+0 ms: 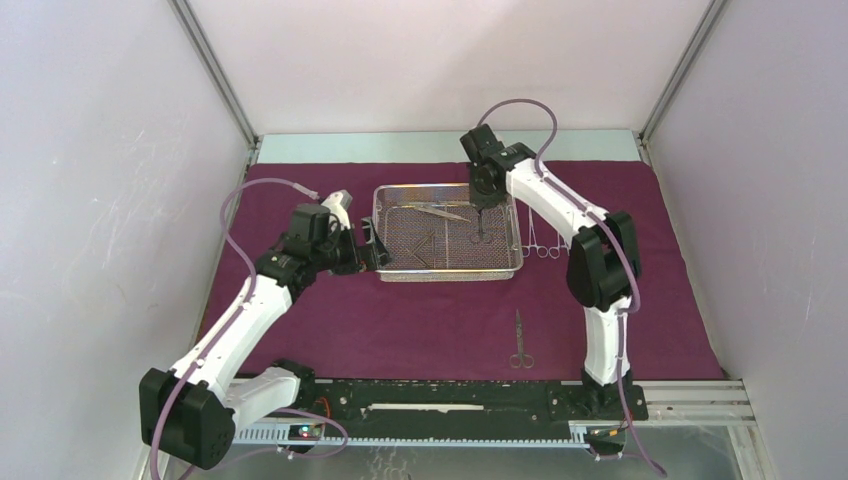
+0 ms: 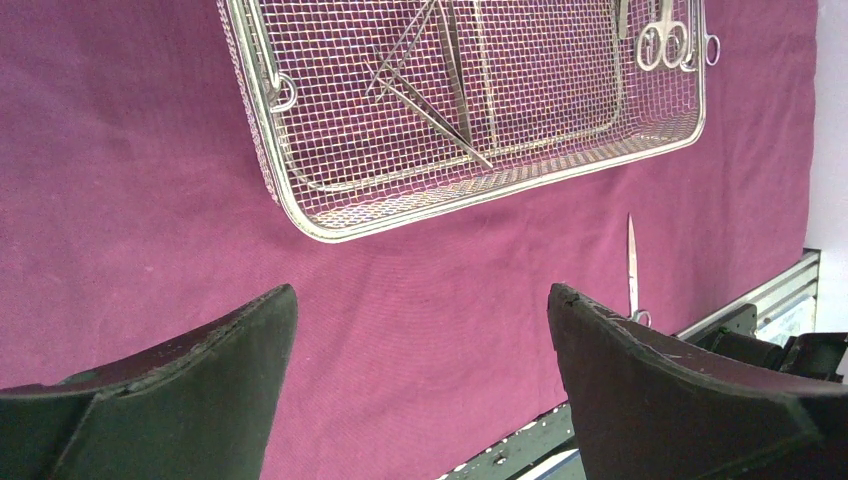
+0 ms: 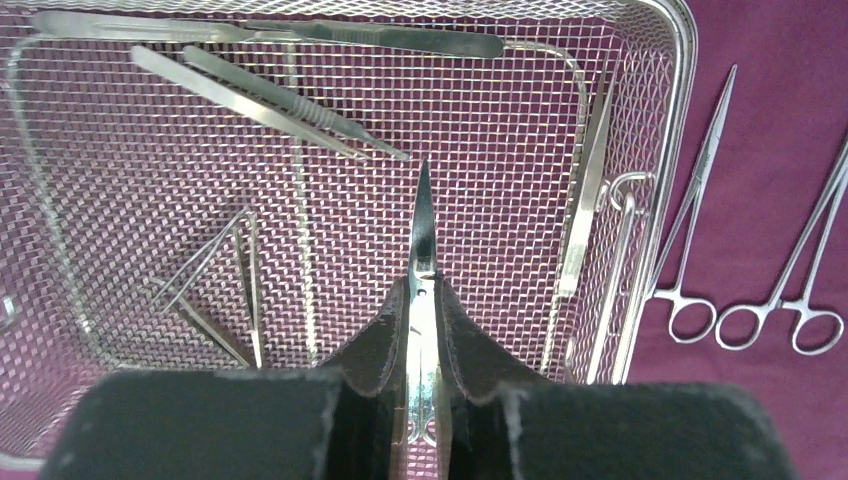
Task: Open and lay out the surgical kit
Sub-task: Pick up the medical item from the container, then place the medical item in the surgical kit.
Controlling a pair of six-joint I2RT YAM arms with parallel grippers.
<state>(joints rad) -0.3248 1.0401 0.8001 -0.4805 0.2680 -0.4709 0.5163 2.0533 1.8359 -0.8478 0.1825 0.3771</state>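
No legible text, brand, number or sign in any view. Wire-mesh tray, steel instruments and maroon cloth: no markings readable at this resolution.

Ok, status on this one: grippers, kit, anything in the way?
Left gripper open, empty, near tray left end. Right gripper shut on scissors over tray. Tweezers in tray; two clamps laid on cloth. Nothing obstructing.
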